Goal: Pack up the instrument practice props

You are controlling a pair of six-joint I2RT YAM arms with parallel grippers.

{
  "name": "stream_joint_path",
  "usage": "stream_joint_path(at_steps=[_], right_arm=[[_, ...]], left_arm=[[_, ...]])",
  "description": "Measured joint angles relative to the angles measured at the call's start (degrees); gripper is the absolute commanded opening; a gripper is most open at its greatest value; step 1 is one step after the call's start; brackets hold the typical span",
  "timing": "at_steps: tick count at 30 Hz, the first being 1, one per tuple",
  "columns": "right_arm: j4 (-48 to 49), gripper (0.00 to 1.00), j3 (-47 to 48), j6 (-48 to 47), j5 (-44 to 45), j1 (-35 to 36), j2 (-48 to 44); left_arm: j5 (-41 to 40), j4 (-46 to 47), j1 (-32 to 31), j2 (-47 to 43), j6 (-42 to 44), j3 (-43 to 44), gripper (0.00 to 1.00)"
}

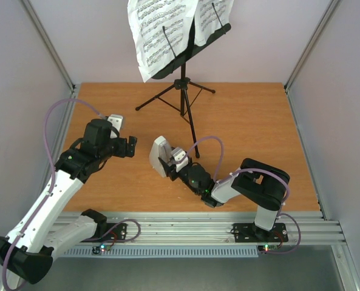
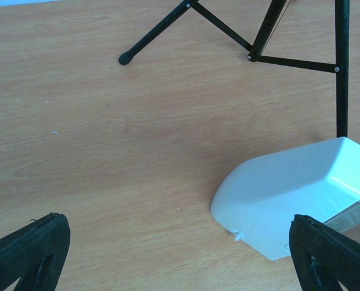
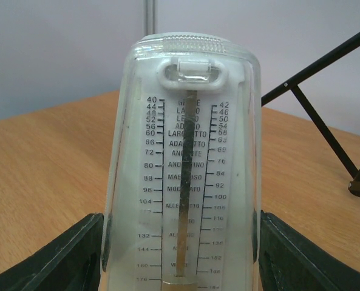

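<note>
Warm orange-brown wood forms the surface, closed in by pale walls on three sides. Near its middle the right tool is clamped on the small pale grey metronome. In the right wrist view its two black fingers press against either side of the casing, low down.

The metronome leans rather than standing straight. Its plain back is turned toward the left arm and its front faces the right wrist camera. A clear cover sits over that front, and the printed tempo scale reads through it. Whether the base rests on the wood or hangs just above it cannot be told.

The left tool hovers close by on the metronome's left, jaws spread wide with bare wood and part of the casing showing between them. It grips nothing, though the casing's rounded end lies just beside one of its fingers.

Farther back, the black music stand is upright at the far middle of the surface with its tripod legs spread, one leg reaching toward the metronome. Its tilted desk carries the white sheet-music pages, which overhang the desk on the left.
</note>
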Motion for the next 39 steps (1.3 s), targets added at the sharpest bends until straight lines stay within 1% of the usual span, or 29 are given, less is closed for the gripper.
stream_joint_path(at_steps=[4, 7, 10, 12, 14, 18, 23, 28, 32, 36, 39], right_arm=[[0.0, 0.61, 0.0, 0.0, 0.1, 0.0, 0.0], [0.0, 0.66, 0.1, 0.0, 0.2, 0.0, 0.0], [0.0, 0.72, 0.1, 0.0, 0.2, 0.0, 0.0], [-0.5, 0.79, 0.1, 0.0, 0.1, 0.0, 0.0], [-2.3, 0.87, 0.1, 0.0, 0.0, 0.0, 0.0], [-5.7, 0.98, 0.1, -0.1, -0.2, 0.0, -0.7], [-8.3, 0.99, -0.9, -0.1, -0.3, 0.0, -4.3], [-11.3, 0.99, -3.5, -0.1, -0.5, 0.0, -11.3], [-16.2, 0.99, -6.5, 0.1, -0.7, 0.0, -20.3], [-24.8, 0.98, -8.4, 1.2, -1.1, 0.1, -31.1], [-35.0, 0.99, -8.2, 2.3, -1.5, 0.1, -39.7]], left_arm=[[0.1, 0.0, 0.0, 0.0, 0.0, 0.0, 0.99], [0.3, 0.0, 0.0, 0.0, 0.0, 0.0, 0.99], [0.3, 0.0, 0.0, 0.0, 0.0, 0.0, 0.99], [0.3, 0.0, 0.0, 0.0, 0.0, 0.0, 0.99], [0.3, 0.0, 0.0, 0.0, 0.0, 0.0, 0.99], [0.3, 0.0, 0.0, 0.0, 0.0, 0.0, 0.99], [0.3, 0.0, 0.0, 0.0, 0.0, 0.0, 1.00], [0.3, 0.0, 0.0, 0.0, 0.0, 0.0, 0.99], [1.7, 0.2, 0.0, -0.2, 0.6, 0.0, 0.99], [5.3, 0.7, 0.0, -1.0, 1.0, 0.0, 0.99], [9.8, 2.2, 0.0, -1.5, -0.8, 0.0, 0.99]])
